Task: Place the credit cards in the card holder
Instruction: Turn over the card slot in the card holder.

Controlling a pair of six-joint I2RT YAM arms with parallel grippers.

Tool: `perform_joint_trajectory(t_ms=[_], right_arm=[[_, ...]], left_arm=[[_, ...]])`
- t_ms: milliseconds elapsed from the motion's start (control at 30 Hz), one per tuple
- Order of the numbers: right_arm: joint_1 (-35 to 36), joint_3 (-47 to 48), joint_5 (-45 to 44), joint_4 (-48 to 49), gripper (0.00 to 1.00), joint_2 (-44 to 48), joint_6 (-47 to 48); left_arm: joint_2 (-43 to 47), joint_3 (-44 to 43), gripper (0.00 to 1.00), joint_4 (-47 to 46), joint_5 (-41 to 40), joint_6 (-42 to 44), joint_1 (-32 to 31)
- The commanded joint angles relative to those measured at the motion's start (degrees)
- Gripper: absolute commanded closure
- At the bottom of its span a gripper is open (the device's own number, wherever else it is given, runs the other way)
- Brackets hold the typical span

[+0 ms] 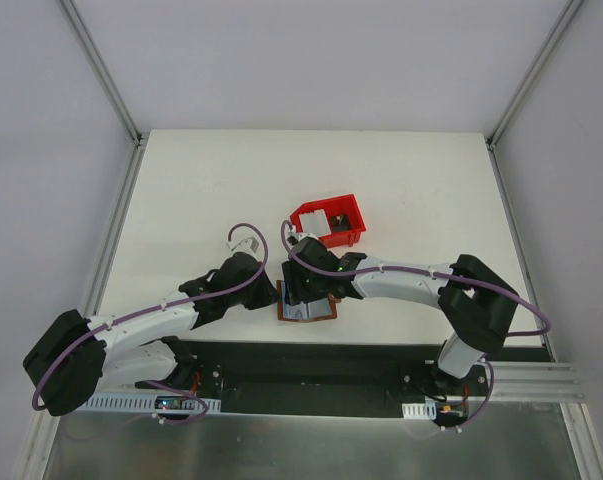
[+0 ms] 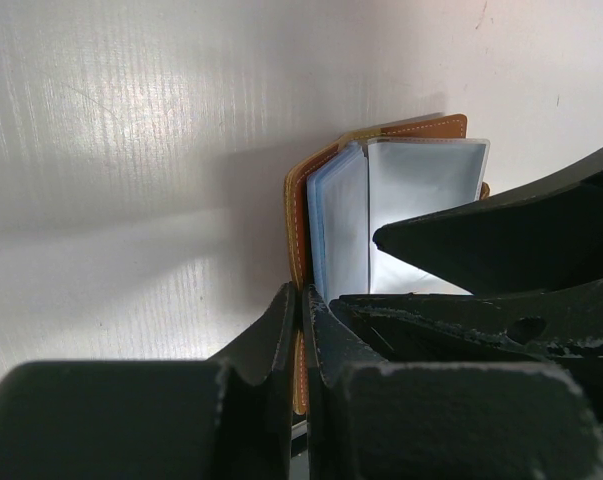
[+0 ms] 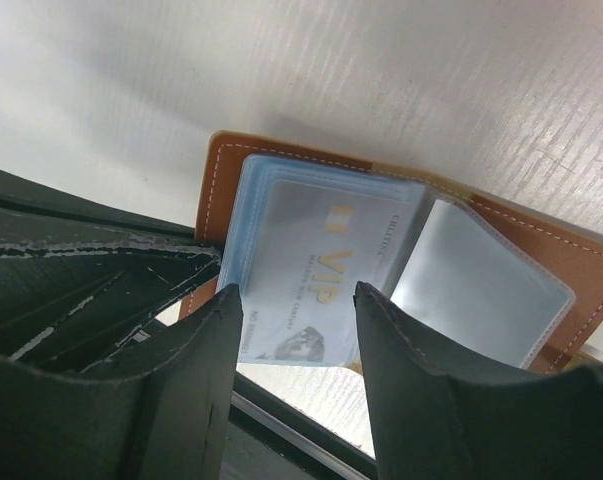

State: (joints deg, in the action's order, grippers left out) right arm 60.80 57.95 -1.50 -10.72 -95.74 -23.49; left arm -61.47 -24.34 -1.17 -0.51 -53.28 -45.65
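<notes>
The brown card holder (image 1: 307,310) lies open near the table's front edge, its clear sleeves (image 2: 421,185) fanned out. My left gripper (image 2: 303,297) is shut on the holder's left brown cover (image 2: 296,215). In the top view it sits at the holder's left edge (image 1: 277,296). My right gripper (image 3: 291,295) is open, its fingers straddling a pale blue-grey credit card (image 3: 311,265) printed "VIP". The card lies at the left sleeve stack of the holder (image 3: 581,270); I cannot tell if it is inside a sleeve. In the top view the right gripper (image 1: 311,290) is over the holder.
A red plastic bin (image 1: 349,235) stands just behind the holder, with a pale flat item (image 1: 333,221) in it. The black base rail (image 1: 311,365) runs right below the holder. The right arm's fingers (image 2: 511,235) show in the left wrist view.
</notes>
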Motion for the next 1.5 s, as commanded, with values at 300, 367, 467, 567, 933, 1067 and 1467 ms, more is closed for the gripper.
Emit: perform_joint_trajectory(t_ms=[300,367,467,567,933,1067,1467], right_arm=[[0.2,1.99,-0.34,0.0,0.48,-0.5,0.37],[0.2,2.16,-0.96,-0.97,0.49,-0.58,0.63],[0.11,2.25,-1.75,-1.76,0.52,-0.32,1.07],[0.38,2.78,-3.51,-3.51,0.54,-0.06,1.6],[2.66,8.75,-12.03,-14.14,0.58,-0.14,4.15],[3.19,10.25,-14.67,-17.75,0.6,-0.23,4.76],[3.1,7.79,-3.43,-6.95,0.55,-1.55,2.31]], left_arm=[[0.92,0.08,1.0,-0.15,-0.36,0.28,0.38],[0.92,0.08,1.0,-0.15,-0.37,0.1,0.38],[1.18,0.34,1.0,-0.15,-0.63,0.02,0.38],[1.09,0.26,1.0,-0.15,-0.63,0.01,0.38],[1.0,0.43,1.0,-0.15,-0.63,0.1,0.38],[1.09,0.43,1.0,-0.15,-0.63,0.02,0.47],[0.92,0.34,1.0,-0.15,-0.63,0.1,0.47]])
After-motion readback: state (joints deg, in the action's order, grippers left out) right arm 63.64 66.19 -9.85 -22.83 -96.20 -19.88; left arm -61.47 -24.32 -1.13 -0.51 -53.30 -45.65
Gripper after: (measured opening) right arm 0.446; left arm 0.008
